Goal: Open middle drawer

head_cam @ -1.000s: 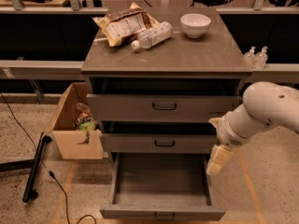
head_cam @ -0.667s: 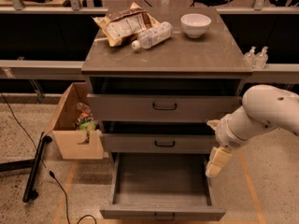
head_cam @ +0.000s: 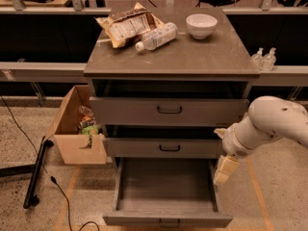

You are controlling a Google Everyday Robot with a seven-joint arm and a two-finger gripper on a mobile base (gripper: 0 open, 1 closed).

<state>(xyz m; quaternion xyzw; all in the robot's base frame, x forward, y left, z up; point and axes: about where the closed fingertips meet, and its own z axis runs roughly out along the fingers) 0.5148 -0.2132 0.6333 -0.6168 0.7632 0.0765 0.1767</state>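
Note:
The middle drawer [head_cam: 169,147] is the second of three in the grey-brown cabinet. Its wide shallow front is pulled partly out, with a small dark pull handle [head_cam: 169,149] at its centre. Above it is the taller top drawer [head_cam: 168,110], slightly ajar. Below it the lowest drawer [head_cam: 166,186] is pulled far out and looks empty. My gripper [head_cam: 224,170] hangs from the white arm [head_cam: 269,124] at the right end of the middle drawer's front, over the right side of the open lowest drawer. It holds nothing that I can see.
The cabinet top [head_cam: 202,57] carries a snack bag [head_cam: 127,27], a lying plastic bottle [head_cam: 156,36] and a white bowl [head_cam: 201,25]. An open cardboard box [head_cam: 77,129] with items stands left of the cabinet. A black pole and cable [head_cam: 38,172] lie on the floor at left. Two small bottles [head_cam: 263,59] stand on the right ledge.

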